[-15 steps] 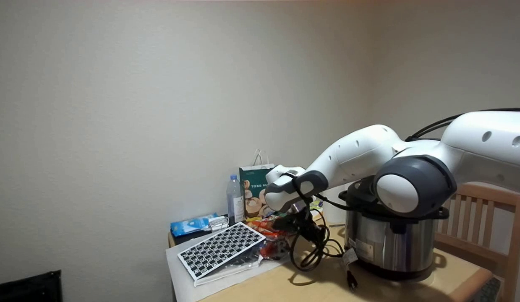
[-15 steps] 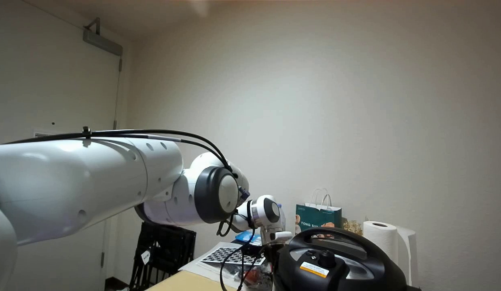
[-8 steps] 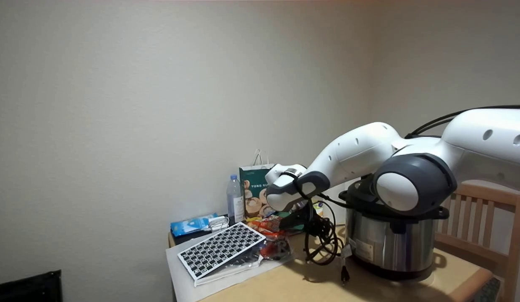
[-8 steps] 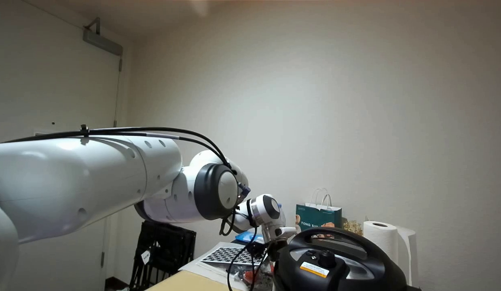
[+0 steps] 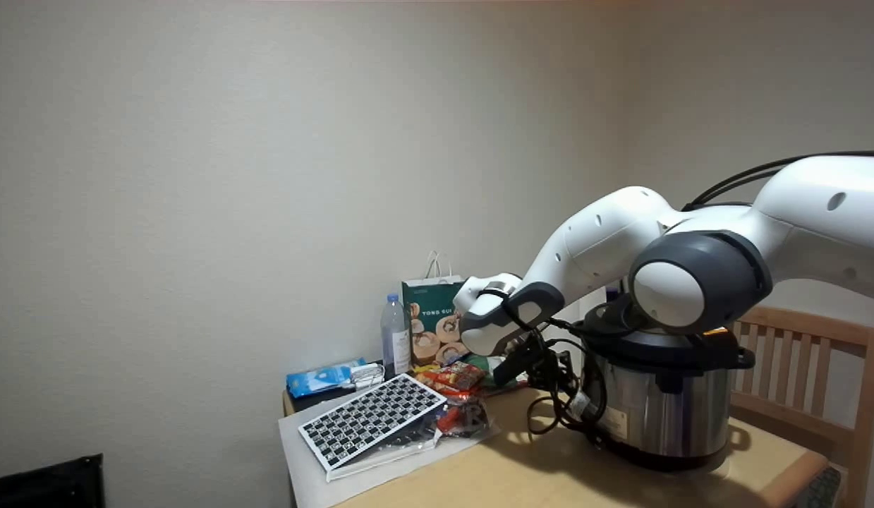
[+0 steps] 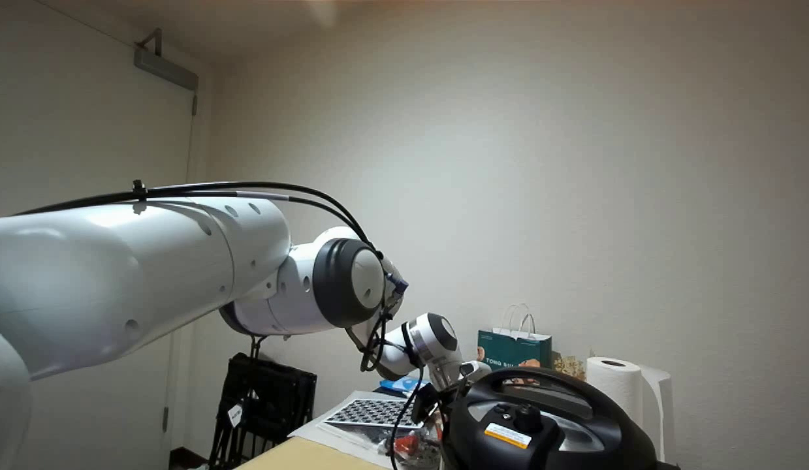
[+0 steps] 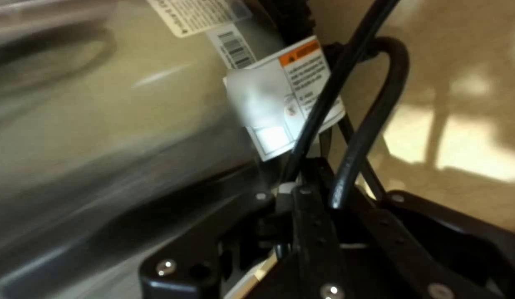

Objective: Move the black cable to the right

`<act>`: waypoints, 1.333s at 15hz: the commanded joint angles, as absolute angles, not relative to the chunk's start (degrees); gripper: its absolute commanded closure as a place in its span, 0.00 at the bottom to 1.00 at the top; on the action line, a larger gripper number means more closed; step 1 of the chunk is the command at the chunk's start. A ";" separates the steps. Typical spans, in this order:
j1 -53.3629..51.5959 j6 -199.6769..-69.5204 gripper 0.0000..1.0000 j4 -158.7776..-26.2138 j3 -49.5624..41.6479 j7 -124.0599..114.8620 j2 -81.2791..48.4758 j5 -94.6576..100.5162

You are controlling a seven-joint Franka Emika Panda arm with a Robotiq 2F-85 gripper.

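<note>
1. The black cable [image 7: 333, 85] is being held by the gripper [image 7: 309, 182] – in the wrist view the jaws are standing close together, clamped on the cable, with lengths of it running out past them.
2. In an exterior view the cable is hanging in loose loops below the gripper, over the table [image 5: 444, 476] and along the left side of the cooker [image 5: 662, 416]. Whether the loops are touching the table or the cooker cannot be told.
3. A white tag [image 7: 296, 93] with an orange band is being crossed by the cable in the wrist view, the side of the cooker showing behind it.
4. The cooker is standing upright toward the table's right corner, as seen in an exterior view; its black lid [image 5: 680, 361] is being partly blocked from sight by the robot arm [image 5: 606, 240].
5. Near the table's left edge a checkered board [image 5: 373, 421] is lying tilted on white paper [image 5: 306, 474] – a red snack bag [image 5: 459, 377] is being seen just beside the board's right corner.
6. Toward the table's far left corner a blue packet [image 5: 320, 381], a bottle [image 5: 394, 335] and a green paper bag [image 5: 433, 314] are being shown, the bottle and the paper bag standing upright.
7. Beyond the cooker, in an exterior view, a paper towel roll [image 6: 614, 395] is standing; past the table's right edge a wooden chair [image 5: 805, 326] is showing.
</note>
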State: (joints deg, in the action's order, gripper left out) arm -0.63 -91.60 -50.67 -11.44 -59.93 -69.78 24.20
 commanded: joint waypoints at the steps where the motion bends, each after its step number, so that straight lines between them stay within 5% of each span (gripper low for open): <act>1: -2.20 -91.47 0.97 -61.73 -12.03 -53.75 -63.04 27.98; 3: -3.32 -91.99 0.97 -64.09 -12.41 -53.98 -61.79 29.54; 4: -4.30 -92.24 0.65 -65.02 -13.00 -55.95 -61.27 30.64; 7: -6.59 -92.83 0.54 -68.02 -13.27 -59.50 -58.54 31.82; 15: -8.92 -91.17 0.06 -71.54 -14.00 -67.12 -52.93 27.78; 20: -7.47 -86.05 0.00 -67.24 -13.50 -70.79 -57.68 23.79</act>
